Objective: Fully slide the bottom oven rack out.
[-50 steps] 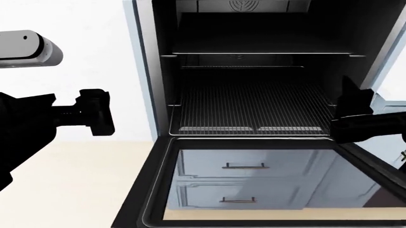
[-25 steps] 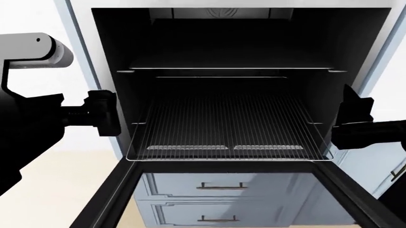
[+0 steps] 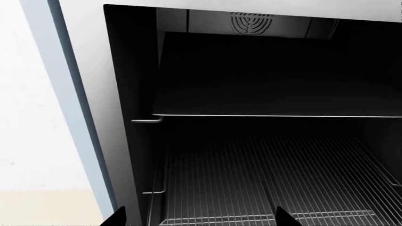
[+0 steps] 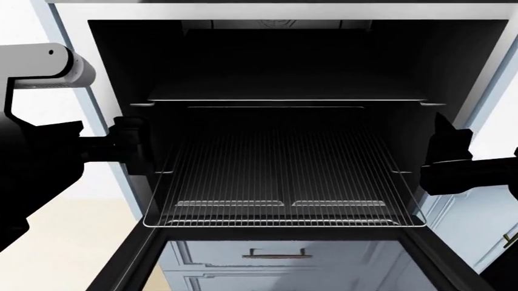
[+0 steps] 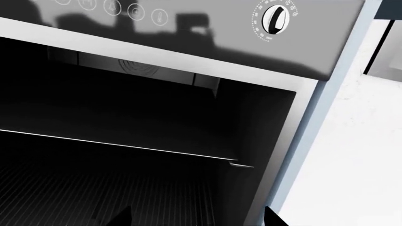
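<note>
The oven [image 4: 73, 73] stands open with a black interior. The bottom oven rack [image 4: 283, 176], a silver wire grid, lies low inside, its front edge just above the door hinge. It also shows in the left wrist view [image 3: 270, 188] and, dimly, in the right wrist view [image 5: 94, 197]. A solid flat tray [image 4: 283, 100] sits higher. My left gripper [image 4: 133, 151] hovers at the oven's left wall, open and empty [image 3: 201, 221]. My right gripper [image 4: 447, 148] hovers at the right wall, open and empty [image 5: 196, 221]. Neither touches the rack.
The black-framed glass door [image 4: 137, 260] hangs open and down in front, with blue-grey drawers [image 4: 279, 254] seen through it. The control panel with a round knob [image 5: 275, 19] runs above the opening. Pale blue-grey cabinet sides [image 3: 69, 94] flank the oven.
The head view has shifted so the oven sits larger and more centred, with less of the door showing. Both grippers stay at the oven's sides, open. The rack still ends just above the door hinge.
</note>
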{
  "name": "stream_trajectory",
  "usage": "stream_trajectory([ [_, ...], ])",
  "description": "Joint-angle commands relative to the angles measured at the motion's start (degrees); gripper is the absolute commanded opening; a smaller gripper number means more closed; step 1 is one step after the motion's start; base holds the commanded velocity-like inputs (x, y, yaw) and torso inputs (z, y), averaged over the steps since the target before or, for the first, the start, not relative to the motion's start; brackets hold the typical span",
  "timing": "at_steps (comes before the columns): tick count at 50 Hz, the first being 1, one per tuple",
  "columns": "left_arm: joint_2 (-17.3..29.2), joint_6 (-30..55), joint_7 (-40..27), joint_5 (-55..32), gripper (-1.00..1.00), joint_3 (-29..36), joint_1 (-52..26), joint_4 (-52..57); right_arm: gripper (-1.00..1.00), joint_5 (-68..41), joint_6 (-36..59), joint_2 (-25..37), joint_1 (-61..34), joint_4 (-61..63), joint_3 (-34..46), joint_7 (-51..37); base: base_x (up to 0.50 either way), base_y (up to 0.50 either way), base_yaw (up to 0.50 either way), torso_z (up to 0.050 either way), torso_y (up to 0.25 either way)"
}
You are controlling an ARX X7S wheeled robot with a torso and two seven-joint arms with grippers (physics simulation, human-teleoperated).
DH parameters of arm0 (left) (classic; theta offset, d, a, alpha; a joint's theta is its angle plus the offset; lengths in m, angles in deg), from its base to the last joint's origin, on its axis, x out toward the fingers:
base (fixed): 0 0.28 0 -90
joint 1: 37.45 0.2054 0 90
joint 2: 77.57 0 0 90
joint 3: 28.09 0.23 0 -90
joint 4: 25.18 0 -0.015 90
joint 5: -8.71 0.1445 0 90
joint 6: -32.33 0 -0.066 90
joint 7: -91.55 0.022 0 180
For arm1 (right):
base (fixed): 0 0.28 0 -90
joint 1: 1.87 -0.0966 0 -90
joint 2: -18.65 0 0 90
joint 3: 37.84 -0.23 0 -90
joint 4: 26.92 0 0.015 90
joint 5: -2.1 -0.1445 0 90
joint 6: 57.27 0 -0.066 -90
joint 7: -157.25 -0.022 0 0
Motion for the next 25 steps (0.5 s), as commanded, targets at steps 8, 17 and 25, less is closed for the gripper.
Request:
stream_trajectory([
  [8, 2.1, -1.71, -4.86, -9.24, 1.0, 7.37, -7.04, -1.5, 1.0, -11.61, 0.72, 1.28, -16.54, -7.25, 12.39, -5.62, 0.0, 0.0, 0.0, 0.0, 0.0],
  [17, 2.55, -2.03, -8.32, -17.99, 1.0, 16.66, -18.31, -6.0, 1.0, -21.57, 1.74, 1.9, -34.04, -15.87, 26.59, -9.66, 0.0, 0.0, 0.0, 0.0, -0.057],
  [25, 3.35, -0.86, -8.16, -20.29, 1.0, 21.63, -24.62, -9.63, 1.0, -24.26, 2.91, 3.02, -44.12, -20.2, 34.05, -9.33, 0.0, 0.0, 0.0, 0.0, -0.206],
])
